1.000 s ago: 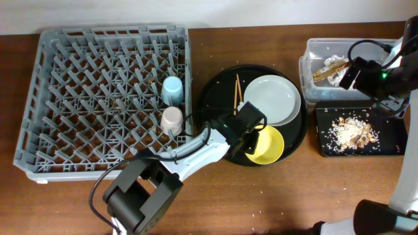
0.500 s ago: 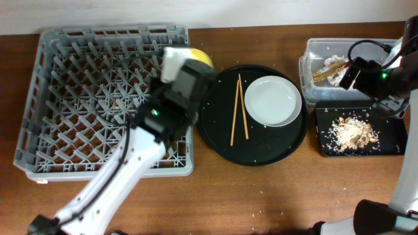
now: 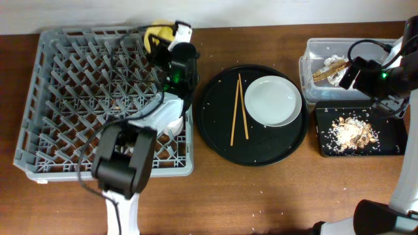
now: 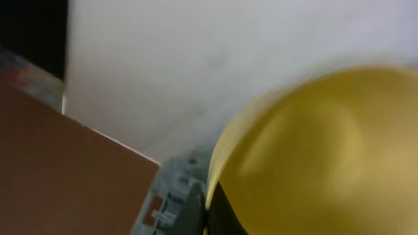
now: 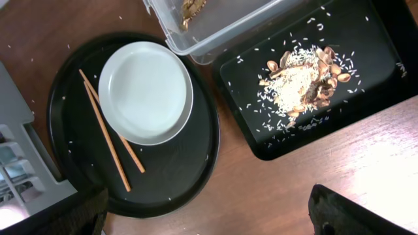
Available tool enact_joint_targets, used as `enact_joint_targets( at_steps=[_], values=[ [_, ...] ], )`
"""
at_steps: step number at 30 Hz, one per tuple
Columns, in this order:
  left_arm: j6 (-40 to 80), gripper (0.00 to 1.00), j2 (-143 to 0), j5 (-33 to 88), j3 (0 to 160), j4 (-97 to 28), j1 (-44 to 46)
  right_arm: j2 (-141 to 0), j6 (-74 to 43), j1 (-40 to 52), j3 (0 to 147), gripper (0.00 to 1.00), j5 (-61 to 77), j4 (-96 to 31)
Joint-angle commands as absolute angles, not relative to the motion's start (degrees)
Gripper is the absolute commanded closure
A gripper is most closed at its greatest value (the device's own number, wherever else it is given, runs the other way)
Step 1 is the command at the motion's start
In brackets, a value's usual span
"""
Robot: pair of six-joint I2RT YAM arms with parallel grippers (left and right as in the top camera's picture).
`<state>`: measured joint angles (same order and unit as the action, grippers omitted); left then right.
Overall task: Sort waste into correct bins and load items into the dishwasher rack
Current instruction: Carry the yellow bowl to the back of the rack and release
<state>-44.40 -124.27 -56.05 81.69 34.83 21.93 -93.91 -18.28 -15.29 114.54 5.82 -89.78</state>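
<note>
Overhead: left gripper point(image 3: 170, 38) is out over the dishwasher rack point(image 3: 72, 111), at its 1 o'clock corner, jaws clamped on the yellow bowl point(image 3: 157, 32); whether the bowl touches the pegs I cannot tell. Left wrist view is mostly blurred yellow bowl, with a bit of grey rack to the left of it. Round black tray point(image 3: 215, 140) sits at 3 o'clock from the rack, white plate point(image 3: 272, 100) in its 2 o'clock part, chopsticks point(image 3: 238, 111) just at 9 o'clock of the plate. Clear tub point(image 3: 313, 72) holds napkins point(image 3: 339, 77) and wrapper point(image 3: 328, 65). Black tray point(image 3: 392, 140), at the tub's 6 o'clock, carries food scraps point(image 3: 353, 130). Right gripper point(image 5: 208, 220) hangs near both bins, jaws spread wide, holding nothing
</note>
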Motion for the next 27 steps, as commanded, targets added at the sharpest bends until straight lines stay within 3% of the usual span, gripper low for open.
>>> enact_joint_targets(
  at_steps=[1,11,17,19,21,23,27],
  values=[
    [-46.85,1.00,-127.04,-55.68,81.91,35.53,20.47,-93.27,-18.87,-15.46,115.31,0.02,5.32,-89.80],
    [-45.50,1.00,-127.68,-47.29,81.91,33.56,19.53,-93.27,-18.87,-15.46,115.31,0.01,5.32,-89.80],
    [-45.47,0.98,-127.66,-48.97,81.91,33.39,22.85,-93.27,-18.87,-15.44,115.31,0.01,5.32,-89.80],
    [-44.93,0.85,-127.66,-50.81,81.91,32.95,23.94,-93.27,-18.87,-15.44,115.31,0.01,5.32,-89.80],
    [-43.97,0.65,-127.66,-50.76,81.91,30.26,25.12,-93.27,-18.87,-15.46,115.28,0.01,5.32,-89.80],
    [-41.25,0.55,-127.63,-50.78,81.91,28.14,26.09,-93.27,-18.87,-15.44,115.31,0.01,5.32,-89.80],
    [-38.96,0.44,-127.44,-50.76,81.93,27.33,27.24,-93.27,-18.87,-15.46,115.31,0.02,5.32,-89.80]
  ],
)
